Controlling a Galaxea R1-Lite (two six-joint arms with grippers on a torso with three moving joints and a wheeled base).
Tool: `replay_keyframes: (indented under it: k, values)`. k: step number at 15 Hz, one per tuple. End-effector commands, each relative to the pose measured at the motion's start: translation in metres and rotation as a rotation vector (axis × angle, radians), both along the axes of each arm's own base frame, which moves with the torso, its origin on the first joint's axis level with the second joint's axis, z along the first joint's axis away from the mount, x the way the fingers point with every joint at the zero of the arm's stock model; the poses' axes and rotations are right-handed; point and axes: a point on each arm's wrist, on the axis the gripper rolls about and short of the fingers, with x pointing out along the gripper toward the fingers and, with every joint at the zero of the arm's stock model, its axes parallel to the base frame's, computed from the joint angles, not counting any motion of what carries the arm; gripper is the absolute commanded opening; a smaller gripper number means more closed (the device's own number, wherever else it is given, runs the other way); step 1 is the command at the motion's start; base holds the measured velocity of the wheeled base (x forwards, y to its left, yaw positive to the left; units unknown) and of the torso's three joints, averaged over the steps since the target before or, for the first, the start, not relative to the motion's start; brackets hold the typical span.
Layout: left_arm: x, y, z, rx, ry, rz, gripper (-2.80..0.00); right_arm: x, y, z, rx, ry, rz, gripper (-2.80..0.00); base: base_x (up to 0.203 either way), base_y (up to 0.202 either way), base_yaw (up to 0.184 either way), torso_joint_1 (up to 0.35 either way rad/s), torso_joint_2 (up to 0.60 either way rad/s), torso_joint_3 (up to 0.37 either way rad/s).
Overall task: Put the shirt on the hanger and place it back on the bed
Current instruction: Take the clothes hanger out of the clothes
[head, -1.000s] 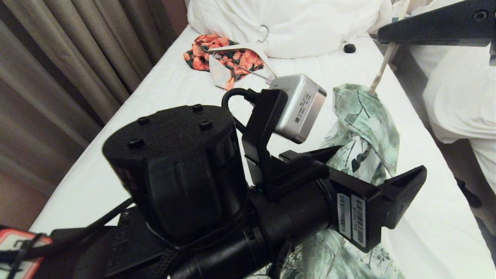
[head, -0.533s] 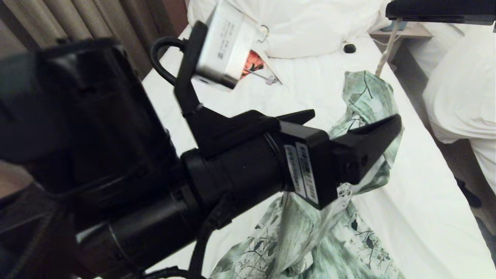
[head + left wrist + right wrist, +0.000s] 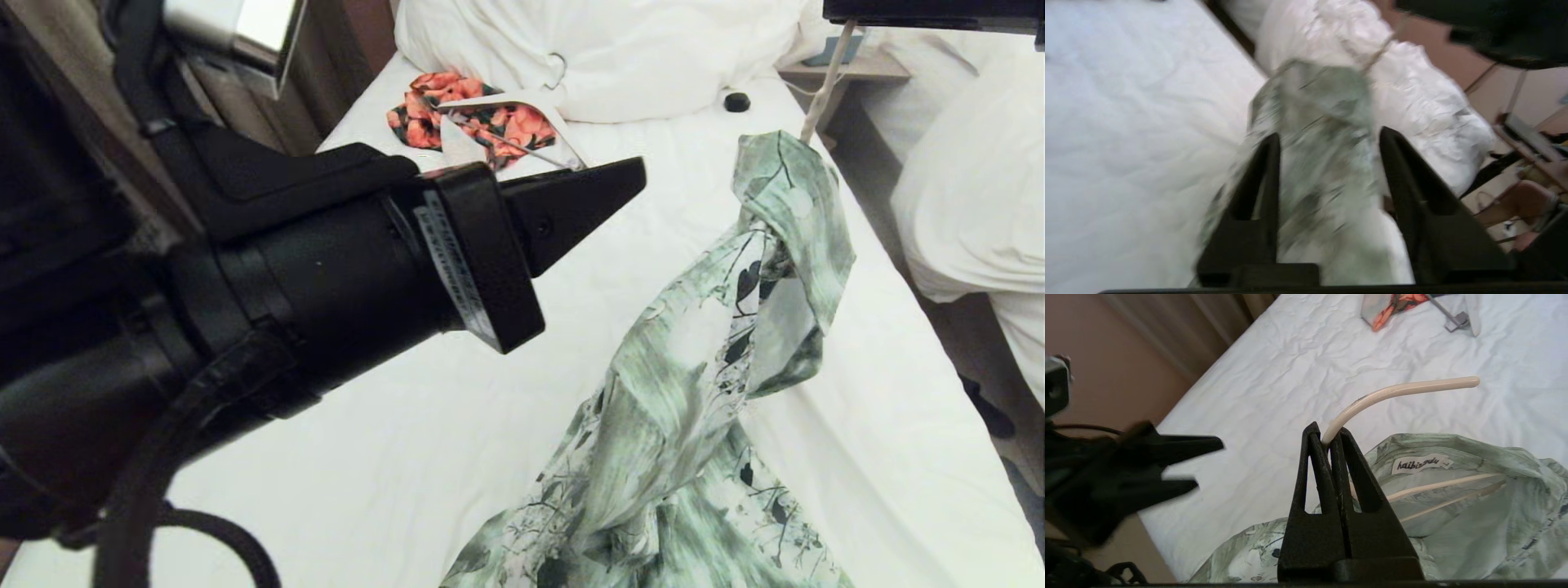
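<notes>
The green-and-white shirt (image 3: 775,269) hangs by its collar from the cream hanger (image 3: 819,96), and its lower part trails on the bed (image 3: 392,441). My right gripper (image 3: 1327,433) is shut on the hanger's hook (image 3: 1396,390), above the shirt's white neck label (image 3: 1419,463). The hanger's thin arms show inside the shirt (image 3: 1453,514). My left gripper (image 3: 604,192) hovers left of the shirt, apart from it. Its jaws stand open with nothing between them (image 3: 1329,134), and the shirt (image 3: 1323,122) lies beyond.
An orange-red floral garment (image 3: 457,122) and a thicker white hanger (image 3: 506,102) lie near the pillow heap (image 3: 620,57). A small black object (image 3: 736,101) sits by the pillows. A second bed (image 3: 971,188) stands across a narrow gap on the right.
My left arm has risen and swung left, away from the shirt, and its jaws have narrowed. The hanger and the shirt's collar sit slightly higher.
</notes>
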Motion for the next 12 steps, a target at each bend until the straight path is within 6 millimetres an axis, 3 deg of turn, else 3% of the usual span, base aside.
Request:
replay_keyframes:
  k: [1,5,7,12]
  values:
    - [-0.007,0.026,0.009,-0.014,-0.005,0.04,-2.8,0.002,0.0,0.0,-0.002,-0.002,-0.008,-2.8,0.0,0.0,0.0,0.0,0.0,0.0]
    - [-0.03,0.075,0.01,0.051,0.035,0.142,-2.8,0.01,-0.005,0.001,-0.053,-0.042,-0.076,-2.8,0.0,0.0,0.0,0.0,0.0,0.0]
    - [-0.028,0.095,0.004,0.109,0.069,0.244,-2.8,0.005,-0.013,0.004,-0.042,-0.054,-0.097,-2.8,0.0,0.0,0.0,0.0,0.0,0.0]
    - [-0.023,0.108,-0.014,0.181,0.113,0.342,-2.8,0.002,-0.024,0.009,-0.028,-0.071,-0.132,-2.8,0.0,0.0,0.0,0.079,-0.36,-0.281]
